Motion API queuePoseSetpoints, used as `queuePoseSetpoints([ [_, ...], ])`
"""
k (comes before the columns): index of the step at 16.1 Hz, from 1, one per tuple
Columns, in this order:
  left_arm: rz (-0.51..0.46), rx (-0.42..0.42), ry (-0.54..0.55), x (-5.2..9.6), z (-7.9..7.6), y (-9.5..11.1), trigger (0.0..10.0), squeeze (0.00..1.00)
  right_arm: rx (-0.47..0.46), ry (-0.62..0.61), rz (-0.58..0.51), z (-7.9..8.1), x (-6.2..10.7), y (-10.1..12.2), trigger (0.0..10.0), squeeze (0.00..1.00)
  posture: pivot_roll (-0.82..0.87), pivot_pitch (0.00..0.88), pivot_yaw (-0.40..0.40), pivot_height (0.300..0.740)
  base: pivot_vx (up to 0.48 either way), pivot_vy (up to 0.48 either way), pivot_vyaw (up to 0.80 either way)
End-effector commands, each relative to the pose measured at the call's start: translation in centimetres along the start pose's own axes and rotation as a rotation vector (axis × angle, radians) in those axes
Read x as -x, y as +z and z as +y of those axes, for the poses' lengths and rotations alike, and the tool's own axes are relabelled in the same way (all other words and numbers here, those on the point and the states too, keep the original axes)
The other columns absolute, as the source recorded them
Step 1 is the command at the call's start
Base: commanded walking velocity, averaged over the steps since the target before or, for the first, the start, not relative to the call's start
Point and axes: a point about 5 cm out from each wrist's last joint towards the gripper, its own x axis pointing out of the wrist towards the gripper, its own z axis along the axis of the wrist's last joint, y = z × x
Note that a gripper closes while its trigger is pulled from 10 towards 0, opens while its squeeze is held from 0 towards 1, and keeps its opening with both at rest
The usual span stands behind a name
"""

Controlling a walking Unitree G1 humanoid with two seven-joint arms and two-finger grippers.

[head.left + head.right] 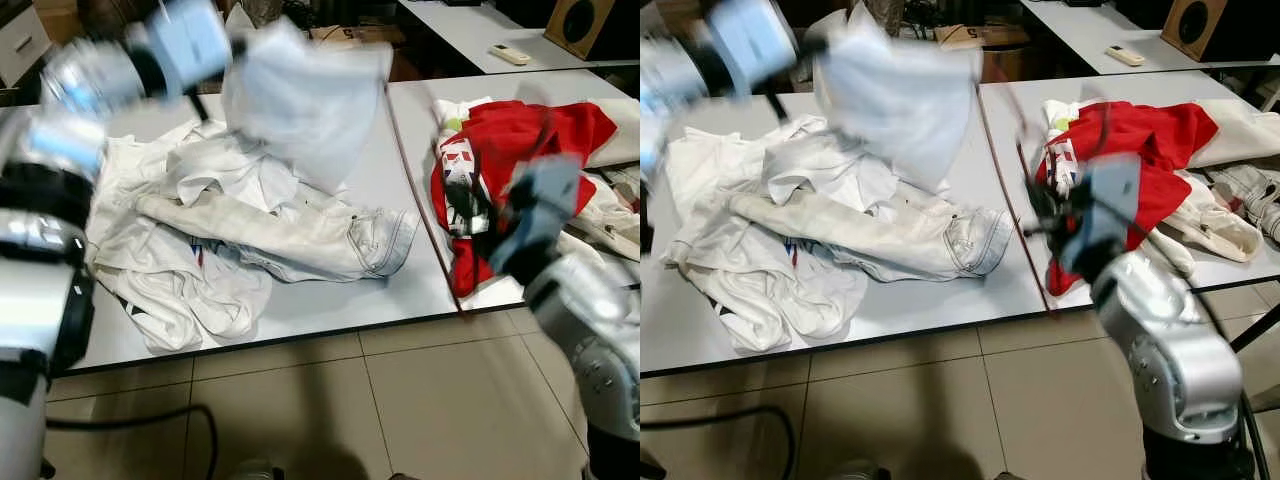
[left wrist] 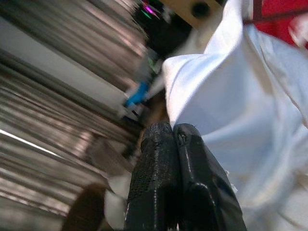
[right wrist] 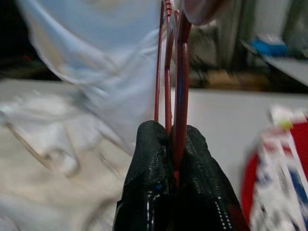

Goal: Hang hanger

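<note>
Here a thin red wire hanger [image 3: 168,62] is pinched between the two black fingers of the right gripper [image 3: 175,139], its wires rising from the closed tips toward a pale white garment [image 3: 101,62] that hangs just beyond it. In the head views the hanger shows as a faint red line [image 1: 405,150] running up from the right gripper [image 1: 1040,215] beside that garment [image 1: 300,95], held in the air above the table [image 1: 330,305]. The left gripper [image 2: 174,132] has its fingers pressed together on a fold of the same white garment, near its upper edge; the left arm [image 1: 150,55] is raised and blurred. Beneath the garment, on the left table, lies a heap of white clothes [image 1: 170,240] with light, faded jeans [image 1: 330,240] on top. On the adjoining table [image 1: 1200,85] to the right sits a red garment [image 1: 1140,150] with white pieces beside it. Farther back a remote control [image 1: 509,54] rests on another table, near a speaker [image 1: 585,22]. Tan floor tiles [image 1: 400,400] lie in front.
</note>
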Motion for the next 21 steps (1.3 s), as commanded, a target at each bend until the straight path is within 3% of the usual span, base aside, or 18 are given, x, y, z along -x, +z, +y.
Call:
queuePoseSetpoints([
  [1,-0.107,0.005,0.085,0.6,2.8,2.6,0.0,0.0,-0.011,0.071,-0.033,0.7,0.3,0.9,10.0,0.0,-0.02,0.0,0.014,0.723,0.0,0.0,0.0],
  [3,-0.144,0.052,0.054,0.6,2.7,3.2,0.0,0.0,-0.034,0.106,0.032,1.2,0.6,-0.5,10.0,0.0,-0.01,0.0,0.012,0.723,0.0,0.0,0.0],
  [5,-0.111,0.089,-0.009,0.3,0.8,2.0,0.0,0.0,-0.049,0.089,0.176,1.2,1.3,-3.2,10.0,0.0,-0.02,0.0,0.012,0.723,0.0,0.0,0.0],
  [8,-0.079,0.127,0.008,0.1,-0.5,1.0,0.0,0.0,-0.107,0.085,0.225,1.3,2.4,-4.6,10.0,0.0,-0.02,0.0,0.016,0.723,0.0,0.0,0.0],
  [11,-0.098,0.137,-0.014,0.0,-0.8,1.5,0.0,0.0,-0.121,0.064,0.186,0.9,2.4,-4.2,10.0,0.0,-0.02,0.0,0.02,0.723,0.0,0.0,0.0],
  [13,-0.097,0.136,-0.023,0.0,-0.9,1.6,0.0,0.0,-0.148,-0.05,0.098,-0.6,2.0,-3.2,10.0,0.0,-0.02,0.0,0.021,0.723,0.0,0.0,0.0],
  [14,-0.094,0.136,-0.026,0.1,-0.9,1.6,0.0,0.0,-0.193,-0.091,0.028,-1.3,1.9,-2.4,10.0,0.0,-0.02,0.0,0.021,0.723,0.0,0.0,0.0],
  [16,-0.087,0.163,-0.039,0.5,-1.0,1.5,0.0,0.0,-0.371,-0.105,-0.126,-1.8,1.9,-0.9,10.0,0.0,-0.02,0.0,0.021,0.723,0.0,0.0,0.0],
  [17,-0.084,0.17,-0.044,0.7,-1.1,1.5,0.0,0.0,-0.401,-0.099,-0.131,-1.7,1.9,-1.0,10.0,0.0,-0.02,0.0,0.021,0.723,0.0,0.0,0.0],
  [19,-0.078,0.217,-0.05,1.3,-2.1,1.4,0.0,0.0,-0.507,-0.017,-0.023,-0.5,2.0,-2.9,10.0,0.0,-0.01,0.0,0.018,0.723,0.0,0.0,0.0],
  [21,-0.085,0.292,-0.047,1.3,-4.4,1.5,0.0,0.0,-0.668,0.026,0.015,0.5,1.8,-4.3,10.0,0.0,0.0,0.0,0.02,0.723,0.0,0.0,0.0],
])
